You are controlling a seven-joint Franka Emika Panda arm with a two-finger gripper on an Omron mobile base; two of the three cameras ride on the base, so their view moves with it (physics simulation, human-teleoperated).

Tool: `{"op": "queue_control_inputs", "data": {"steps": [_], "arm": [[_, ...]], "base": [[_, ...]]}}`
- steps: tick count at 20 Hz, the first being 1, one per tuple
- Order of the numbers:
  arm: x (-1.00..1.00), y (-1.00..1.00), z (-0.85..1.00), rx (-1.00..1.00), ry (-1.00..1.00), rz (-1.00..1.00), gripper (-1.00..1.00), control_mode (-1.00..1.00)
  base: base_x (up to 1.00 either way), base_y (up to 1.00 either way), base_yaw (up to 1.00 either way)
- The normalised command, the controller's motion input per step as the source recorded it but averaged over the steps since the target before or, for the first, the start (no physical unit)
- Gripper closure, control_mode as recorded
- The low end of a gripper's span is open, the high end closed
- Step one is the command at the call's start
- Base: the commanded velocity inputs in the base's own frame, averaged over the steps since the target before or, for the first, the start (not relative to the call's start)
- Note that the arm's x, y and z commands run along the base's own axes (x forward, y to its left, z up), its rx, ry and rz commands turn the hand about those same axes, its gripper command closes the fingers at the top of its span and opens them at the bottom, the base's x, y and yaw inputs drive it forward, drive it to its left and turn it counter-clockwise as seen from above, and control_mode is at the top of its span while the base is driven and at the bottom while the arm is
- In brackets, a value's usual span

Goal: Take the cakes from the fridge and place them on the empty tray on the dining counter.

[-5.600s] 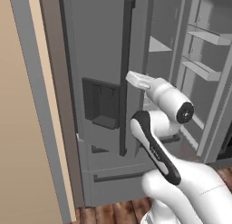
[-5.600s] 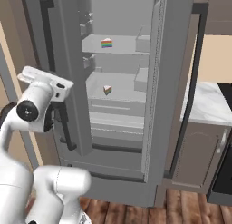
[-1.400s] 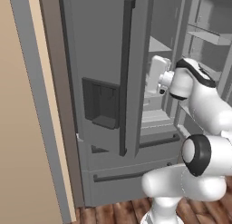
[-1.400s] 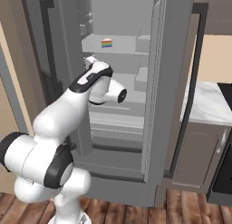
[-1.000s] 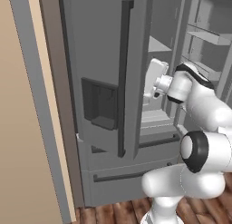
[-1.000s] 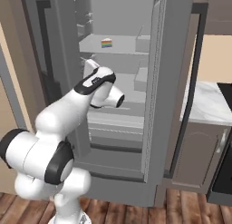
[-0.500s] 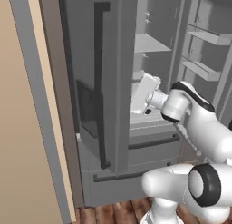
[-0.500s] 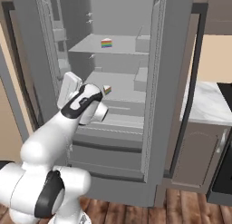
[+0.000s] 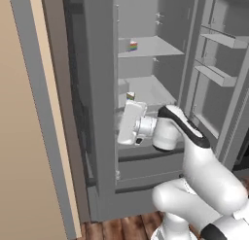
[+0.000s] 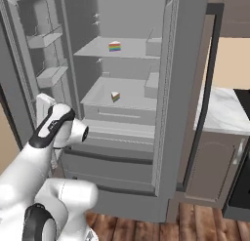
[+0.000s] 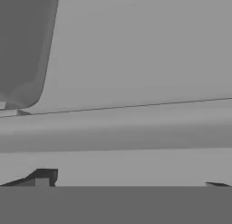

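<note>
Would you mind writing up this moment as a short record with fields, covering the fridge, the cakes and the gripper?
fridge: fridge with both upper doors swung open, interior shelves exposed
upper cake: rainbow slice on the upper shelf, also seen from the left side
lower cake: second slice on the shelf below, near its front
gripper: gripper open and empty, close against the inner face of the left door
contact with cakes: none yet
neighbouring counter: marble-topped cabinet to the right of the fridge
</note>
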Motion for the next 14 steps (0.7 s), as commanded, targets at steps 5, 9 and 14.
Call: {"op": "queue_control_inputs", "data": {"steps": [5,9,14], "arm": [[0.77,1.00,-0.07,-0.14,0.00,0.00,-1.00,-1.00],[0.35,0.58,0.00,-0.08,0.01,-0.07,-1.00,-1.00],[-0.47,-0.87,0.64,0.01,-0.12,-0.02,-1.00,-1.00]], "base": [[0.00,0.00,0.00],[0.00,0.00,0.00],[0.00,0.00,0.00]]}}
